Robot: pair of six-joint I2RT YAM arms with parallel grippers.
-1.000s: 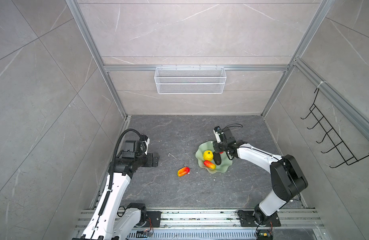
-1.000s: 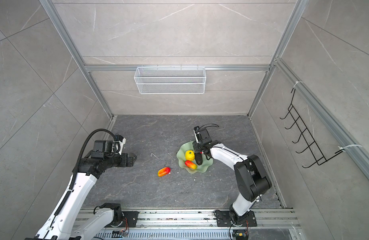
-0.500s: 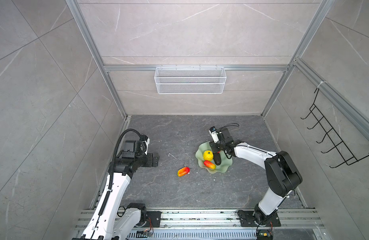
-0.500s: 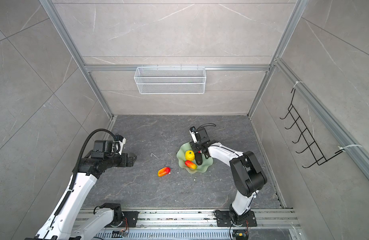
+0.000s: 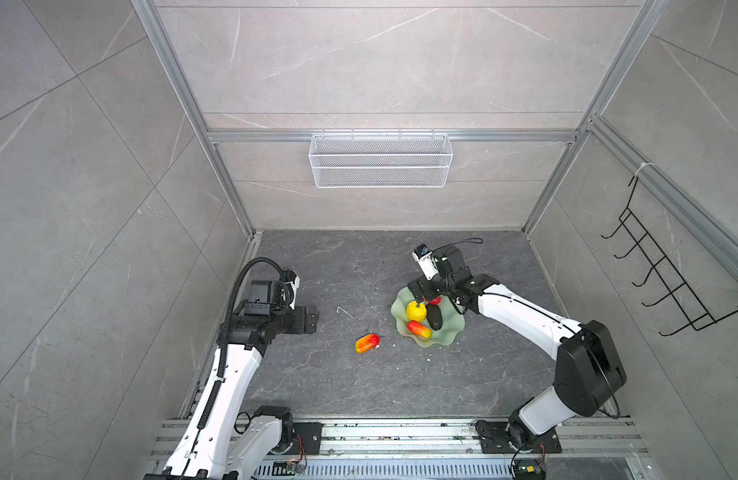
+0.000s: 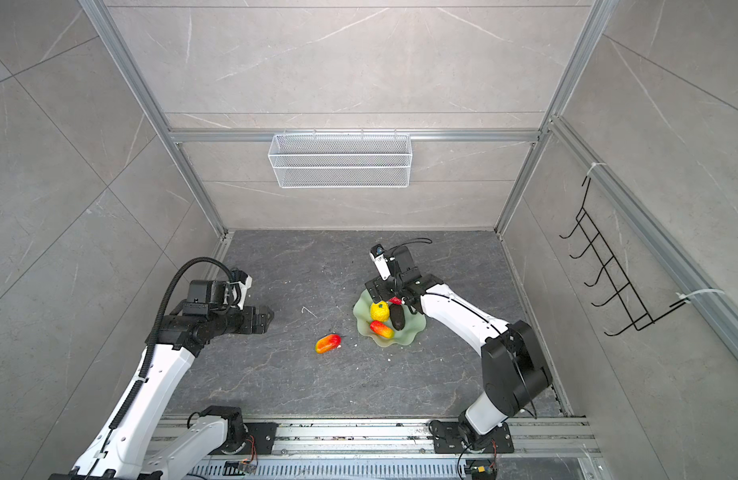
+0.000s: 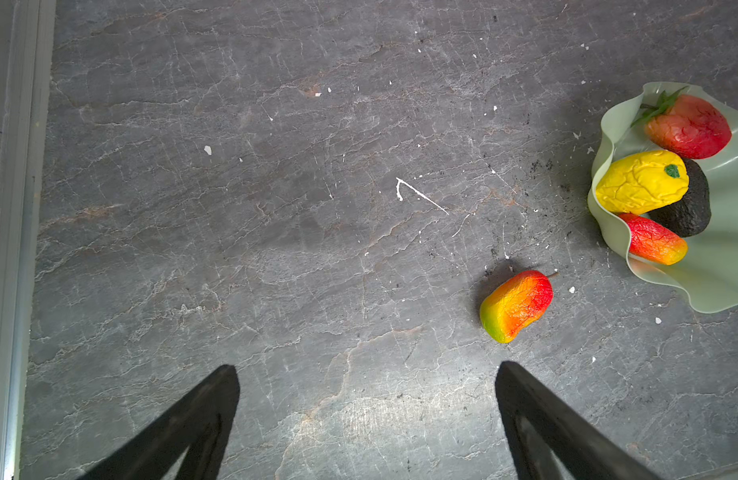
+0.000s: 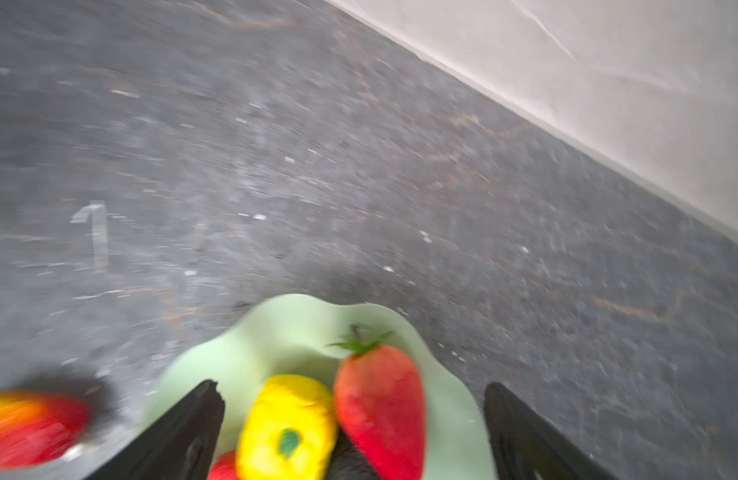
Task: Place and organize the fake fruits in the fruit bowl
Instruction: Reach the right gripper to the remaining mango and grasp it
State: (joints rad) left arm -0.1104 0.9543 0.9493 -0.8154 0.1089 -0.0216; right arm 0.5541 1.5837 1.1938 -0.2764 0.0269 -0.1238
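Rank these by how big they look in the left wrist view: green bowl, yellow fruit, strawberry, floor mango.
1. Fruit bowl, though partly out of frame.
2. Yellow fruit and strawberry, too alike to rank.
3. Floor mango, slightly smaller.

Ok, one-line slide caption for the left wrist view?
Four fruits in the fruit bowl; one mango lies outside it, near the open left tool.

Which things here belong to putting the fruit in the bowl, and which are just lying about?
Job: fruit bowl; yellow fruit; dark fruit; strawberry; mango in the bowl; mango on the table.
Lying about: white wire basket; black hook rack; white scrap on the table.
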